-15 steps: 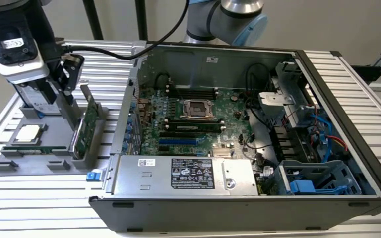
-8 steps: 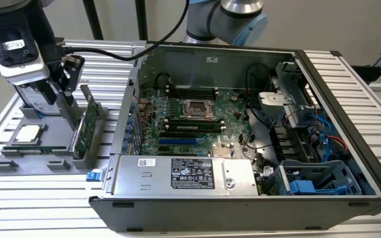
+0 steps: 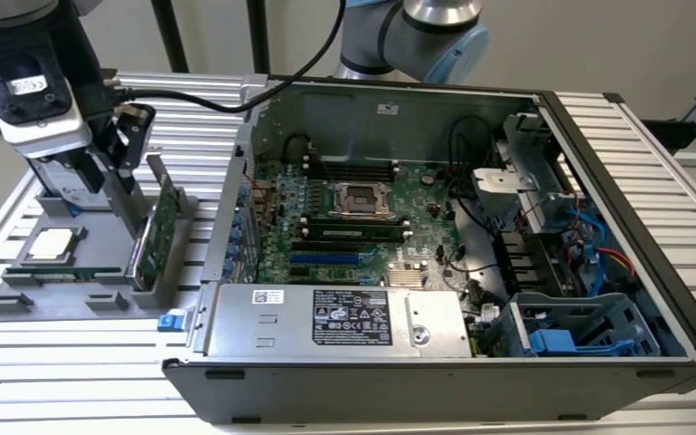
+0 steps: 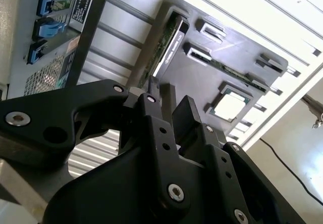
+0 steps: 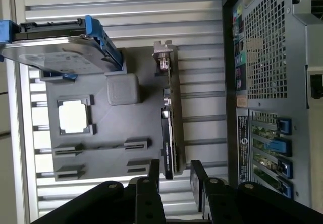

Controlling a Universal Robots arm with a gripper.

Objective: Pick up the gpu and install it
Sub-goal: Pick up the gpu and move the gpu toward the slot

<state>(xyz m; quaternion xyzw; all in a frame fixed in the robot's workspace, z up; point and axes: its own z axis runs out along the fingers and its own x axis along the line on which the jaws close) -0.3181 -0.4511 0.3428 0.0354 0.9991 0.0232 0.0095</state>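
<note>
Fingers of the arm hang apart over the left end of the table. They are spread to either side of one end of the gpu, with a sliver of daylight showing beside the card, so nothing is clamped. In the exterior view the fingers stop short of the card's upper edge. No pad brushes it.

Beyond one finger, well apart, the open computer case lies on its side, its board facing up. Directly under the fingers sits a grey holder. A silver hard drive with blue rails stands at the end of the holder farthest from the fingers, off to one side of the card.

The gpu stands on its long edge in the holder, green board upright. Its silver bracket is at the end away from the fingers, and the second wrist view shows it running straight out from between the fingers.

On the side away from the case, a square processor chip lies flat in its pocket. Just beside it a narrow memory stick stands in its slot.
</note>
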